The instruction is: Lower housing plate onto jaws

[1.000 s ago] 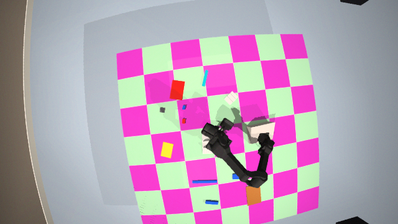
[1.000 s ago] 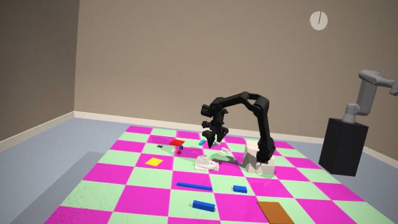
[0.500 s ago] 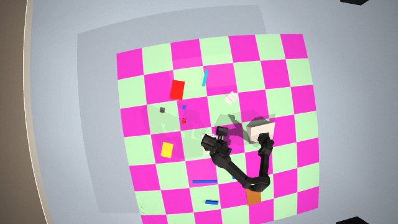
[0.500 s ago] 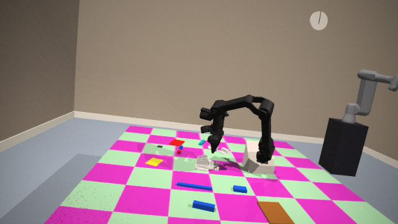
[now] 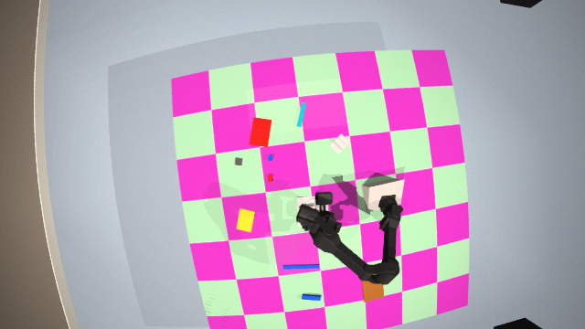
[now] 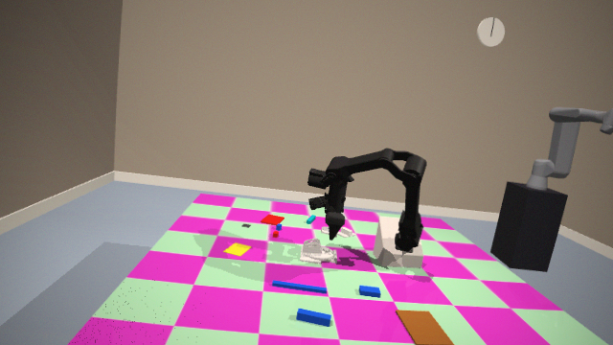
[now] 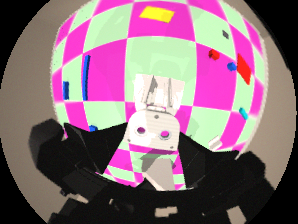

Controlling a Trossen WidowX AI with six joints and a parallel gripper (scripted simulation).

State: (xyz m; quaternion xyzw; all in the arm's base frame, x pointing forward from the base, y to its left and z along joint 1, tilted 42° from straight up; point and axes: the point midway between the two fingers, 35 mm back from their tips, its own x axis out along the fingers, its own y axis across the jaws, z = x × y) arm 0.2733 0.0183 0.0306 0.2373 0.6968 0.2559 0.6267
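Note:
The housing plate (image 7: 152, 131), white with two round holes, is held between the fingers of my gripper (image 6: 333, 237) (image 7: 152, 129) in the wrist view. The gripper is shut on it. The white base assembly (image 5: 302, 200) (image 6: 312, 255) (image 7: 159, 90) stands on the checkered surface; the gripper hangs above it, slightly right of it in the exterior view. In the wrist view the plate overlaps the near end of the assembly. The jaws and their stubs cannot be told apart clearly. The arm covers much of the assembly in the top view.
A white stepped piece (image 5: 339, 143) (image 6: 337, 232) (image 7: 215, 143) lies behind the assembly. A large white block (image 5: 382, 189) (image 6: 386, 240) stands by the arm's base. A long blue bar (image 5: 301, 267) (image 6: 299, 287) (image 7: 86, 77) and a yellow tile (image 5: 245, 220) (image 6: 238, 249) (image 7: 157, 14) lie nearby.

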